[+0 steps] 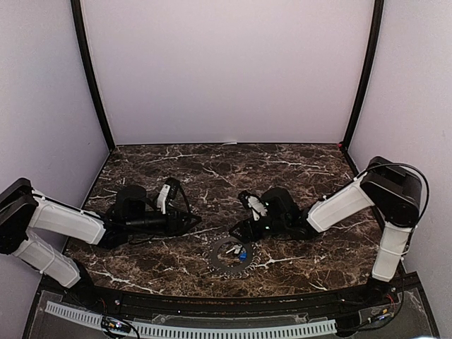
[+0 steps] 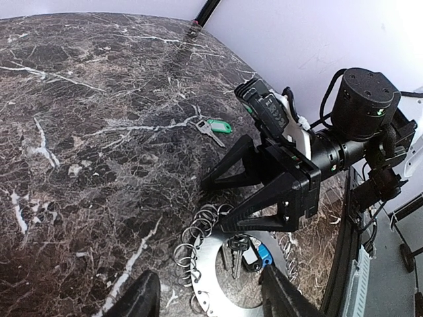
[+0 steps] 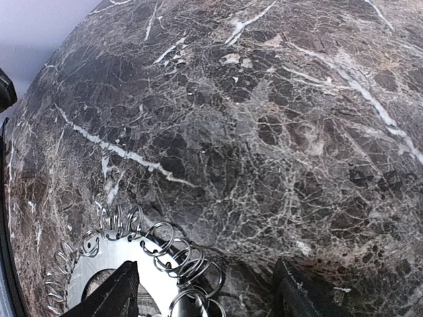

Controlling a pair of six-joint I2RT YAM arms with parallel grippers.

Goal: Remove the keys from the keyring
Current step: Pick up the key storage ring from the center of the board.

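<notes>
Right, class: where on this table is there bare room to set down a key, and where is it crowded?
Bare marble table runs along the back wall and in the front strip left of the keyring. Crowded at front centre: left gripper, right gripper, keyring and the green key lie close together.

Wire loops (image 3: 177, 254) of the keyring (image 3: 88, 282) are crowding the gap between the fingers of the right gripper (image 3: 205, 272), bare table (image 3: 277, 132) is lying open beyond their tips, and that gripper is blocking the way ahead of the left gripper (image 2: 208, 294).
</notes>
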